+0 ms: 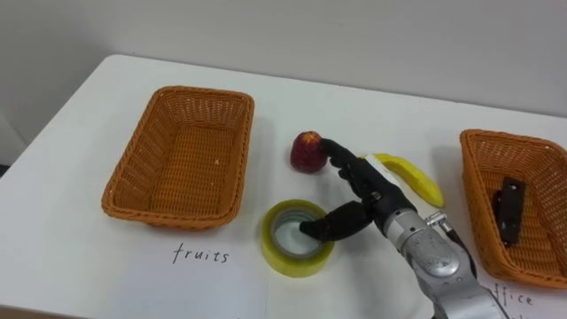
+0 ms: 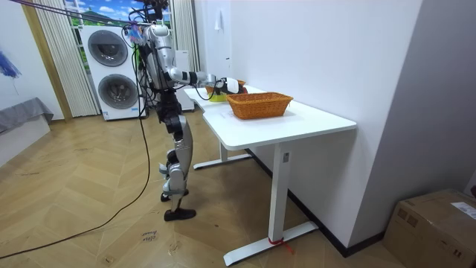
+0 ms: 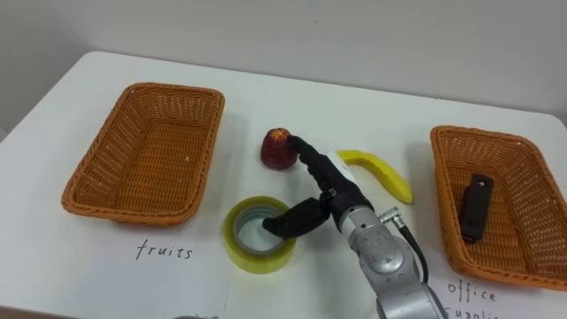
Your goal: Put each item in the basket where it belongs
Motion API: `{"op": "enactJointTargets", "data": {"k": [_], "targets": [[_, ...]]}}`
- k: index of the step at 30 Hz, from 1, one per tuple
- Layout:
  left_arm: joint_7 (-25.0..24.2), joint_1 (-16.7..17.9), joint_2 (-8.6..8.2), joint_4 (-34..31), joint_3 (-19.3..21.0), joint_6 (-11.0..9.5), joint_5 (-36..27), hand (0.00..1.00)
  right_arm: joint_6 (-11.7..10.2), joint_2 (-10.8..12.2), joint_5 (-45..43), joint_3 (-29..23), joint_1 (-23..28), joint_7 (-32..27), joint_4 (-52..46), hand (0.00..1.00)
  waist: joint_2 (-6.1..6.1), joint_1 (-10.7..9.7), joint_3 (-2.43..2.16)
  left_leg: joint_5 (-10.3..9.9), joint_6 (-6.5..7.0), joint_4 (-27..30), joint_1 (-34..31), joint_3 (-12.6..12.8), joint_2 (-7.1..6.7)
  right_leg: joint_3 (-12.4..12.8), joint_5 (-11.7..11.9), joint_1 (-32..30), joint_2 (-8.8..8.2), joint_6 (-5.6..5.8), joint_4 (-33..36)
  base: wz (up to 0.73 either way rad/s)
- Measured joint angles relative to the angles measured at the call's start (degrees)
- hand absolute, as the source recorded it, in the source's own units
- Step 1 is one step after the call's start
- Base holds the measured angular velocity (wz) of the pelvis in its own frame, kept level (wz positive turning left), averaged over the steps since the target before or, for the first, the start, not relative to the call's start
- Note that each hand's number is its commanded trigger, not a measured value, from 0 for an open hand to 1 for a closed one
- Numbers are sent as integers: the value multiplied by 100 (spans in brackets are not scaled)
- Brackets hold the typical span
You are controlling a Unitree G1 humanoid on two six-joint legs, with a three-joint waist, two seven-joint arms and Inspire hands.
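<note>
White tabletop (image 1: 71, 159) seen from the robot's head. The right hand (image 1: 372, 197) enters from the near right and lies between three loose items, spread wide and holding nothing. Its straight fingers (image 1: 341, 155) point to the far left and end at the right side of a red apple (image 1: 306, 151); whether they touch it cannot be told. Its thumb (image 1: 332, 223) points left above the opening of a yellow tape roll (image 1: 292, 263), which lies flat at the near centre. A banana (image 1: 415, 179) lies just right of the hand. The left basket (image 1: 177, 151) is empty. The right basket (image 1: 532, 221) holds one black oblong object (image 1: 509, 208). A handwritten sheet (image 1: 199, 283) lies near the left basket. In the room view the robot stands at the long side of the tabletop, one arm stretched over it, washing machines (image 2: 111, 71) behind.
</note>
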Motion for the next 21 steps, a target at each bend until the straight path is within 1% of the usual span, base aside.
{"op": "enactJointTargets", "data": {"k": [4, 6, 11, 16, 21], "targets": [[-89, -34, 3, -3, -3, 0, 4, 0, 5, 1, -152, -1, 0, -58, 67, 0, -56, 7, 1, 0, 0, 35, -66, -51, -4, -38, 0, -25, -3, 0, -2, 5], [-97, -44, 3, 1, 2, 1, 12, 0, 5, 1, -166, -1, 0, -68, 71, 0, -60, 9, 3, 0, 0, 39, -72, -67, -5, -58, 0, -21, -4, 0, -3, 6], [-102, -75, -12, -3, 106, 0, 61, 0, 5, 14, -196, -13, -11, -214, 236, 0, -51, 40, 8, 0, 0, 43, -73, -126, -6, -116, 0, -5, -7, 0, -5, 4], [-134, -94, -11, -4, 112, 0, 60, 0, 4, 14, -216, -12, -11, -303, 290, 0, -7, 104, 39, -1, 0, 43, -77, -139, -11, -126, 0, -4, -12, 1, -5, 0], [-217, -94, -12, -4, 110, -1, 60, 0, -22, 14, -252, -7, -11, -355, 307, 0, 10, 113, 58, -1, 0, 42, -79, -146, -12, -126, 0, -1, -12, 1, -5, 0]]}}
